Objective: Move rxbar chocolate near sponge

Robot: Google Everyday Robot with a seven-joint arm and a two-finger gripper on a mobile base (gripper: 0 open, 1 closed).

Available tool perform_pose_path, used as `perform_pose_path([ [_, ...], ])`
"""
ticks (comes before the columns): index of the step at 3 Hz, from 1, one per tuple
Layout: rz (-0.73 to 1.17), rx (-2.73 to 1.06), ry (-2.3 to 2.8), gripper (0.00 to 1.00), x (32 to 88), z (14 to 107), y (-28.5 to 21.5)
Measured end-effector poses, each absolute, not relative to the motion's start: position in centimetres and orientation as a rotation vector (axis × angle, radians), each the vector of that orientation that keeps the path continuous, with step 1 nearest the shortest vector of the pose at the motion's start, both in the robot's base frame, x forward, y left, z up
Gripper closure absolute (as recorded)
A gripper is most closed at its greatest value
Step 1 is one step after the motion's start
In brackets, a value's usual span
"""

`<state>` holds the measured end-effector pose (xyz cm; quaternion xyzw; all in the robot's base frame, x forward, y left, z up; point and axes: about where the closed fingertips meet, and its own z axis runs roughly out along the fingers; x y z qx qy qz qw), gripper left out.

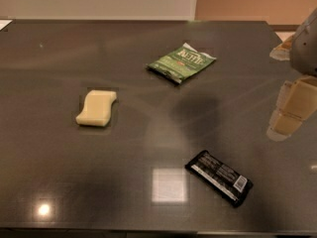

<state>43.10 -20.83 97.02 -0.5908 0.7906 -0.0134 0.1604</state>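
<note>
The rxbar chocolate (219,177) is a flat black wrapper with white print, lying at an angle on the dark table near the front right. The pale yellow sponge (96,108) lies on the left part of the table, far from the bar. My gripper (292,108) hangs at the right edge of the view, above the table, to the upper right of the bar and apart from it. It holds nothing that I can see.
A green chip bag (182,62) lies at the back middle of the dark table (148,148). The table's front edge runs along the bottom of the view. A light reflection patch shines on the surface just left of the bar.
</note>
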Motion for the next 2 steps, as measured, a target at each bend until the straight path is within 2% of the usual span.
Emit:
perform_pose_path([
  [2, 0.061, -1.613, 2.27, 0.0, 39.5, 93.7, -18.4],
])
